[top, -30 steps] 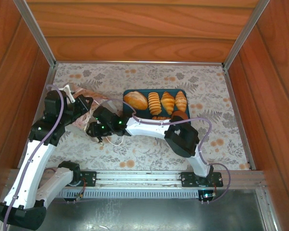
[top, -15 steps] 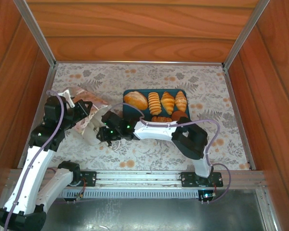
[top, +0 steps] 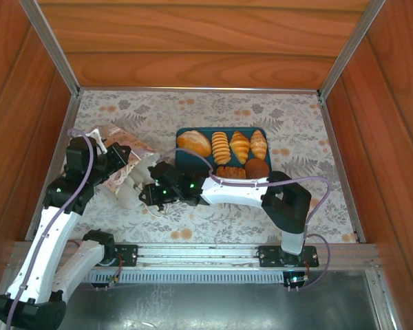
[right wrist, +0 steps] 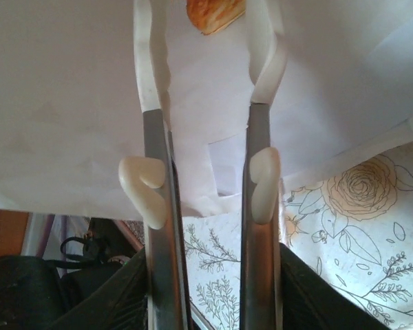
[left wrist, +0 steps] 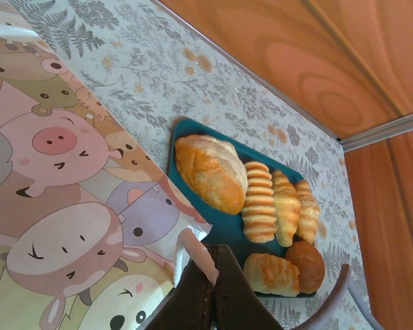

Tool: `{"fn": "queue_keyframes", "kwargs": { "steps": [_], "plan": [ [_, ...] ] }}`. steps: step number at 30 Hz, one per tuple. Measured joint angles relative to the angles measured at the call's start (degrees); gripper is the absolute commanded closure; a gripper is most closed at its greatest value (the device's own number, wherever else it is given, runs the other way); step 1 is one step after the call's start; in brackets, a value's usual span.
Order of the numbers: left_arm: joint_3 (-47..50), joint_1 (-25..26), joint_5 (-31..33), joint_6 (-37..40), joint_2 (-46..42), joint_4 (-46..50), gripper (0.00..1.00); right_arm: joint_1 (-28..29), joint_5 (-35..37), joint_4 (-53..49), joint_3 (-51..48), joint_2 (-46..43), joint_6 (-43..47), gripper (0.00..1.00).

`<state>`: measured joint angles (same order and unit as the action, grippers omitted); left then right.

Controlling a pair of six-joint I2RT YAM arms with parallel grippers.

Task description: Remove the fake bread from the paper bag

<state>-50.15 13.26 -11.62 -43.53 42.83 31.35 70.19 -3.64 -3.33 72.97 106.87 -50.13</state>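
Floral tablecloth (top: pixel 213 220): white cartoon-print paper bag (top: pixel 127 172) tipped, mouth toward right gripper (right wrist: pixel 205 48), fingers spread inside; golden pastry (right wrist: pixel 215 14) just beyond tips; left gripper (left wrist: pixel 210 278) pinching bag rim.

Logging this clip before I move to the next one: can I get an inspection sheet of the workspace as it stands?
Surface: floral cloth, flat.
Job's things: bag tipped over, with the right pincer inside it; six breads on a teal tray; one more bread deep in the bag.
Clutter: nothing seen.
Pincers: left pincer shut on the bag's edge; right pincer open inside the bag, short of the bread.
Cables: lilac cable along the left arm; another looping over the right arm.
Surroundings: wooden walls on three sides.
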Motion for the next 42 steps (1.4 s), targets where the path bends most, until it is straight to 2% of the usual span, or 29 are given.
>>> {"fn": "queue_keyframes", "kwargs": {
  "steps": [4, 13, 22, 27, 30, 34, 42],
  "plan": [
    [0.0, 0.0, -0.1, -0.1, -0.8, 0.0, 1.00, 0.3, 1.8, -4.6, 2.2, 0.7, 2.2, 0.46],
    [0.0, 0.1, -1.7, -0.1, -1.6, 0.0, 1.00, 0.3, 9.3, -12.1, 11.9, 4.3, 4.2, 0.44],
    [0.1, 0.2, -3.3, -0.1, -4.2, 0.0, 1.00, 0.3, 9.0, -13.6, 20.3, 14.4, 5.2, 0.48],
    [0.5, 0.2, -4.3, -0.1, -4.8, 0.1, 1.00, 0.3, 11.2, -15.5, 21.4, 15.3, 6.3, 0.41],
    [0.5, 0.2, -4.9, -0.1, -4.9, 0.2, 1.00, 0.3, 12.1, -16.5, 22.4, 15.3, 6.6, 0.40],
    [0.5, 0.2, -5.4, -0.1, -5.1, 0.1, 1.00, 0.2, 11.7, -17.9, 27.6, 17.8, 6.3, 0.43],
    [0.6, 0.2, -5.5, -0.1, -5.2, -0.1, 1.00, 0.3, 9.3, -17.7, 29.9, 22.3, 5.6, 0.63]
  ]
}}
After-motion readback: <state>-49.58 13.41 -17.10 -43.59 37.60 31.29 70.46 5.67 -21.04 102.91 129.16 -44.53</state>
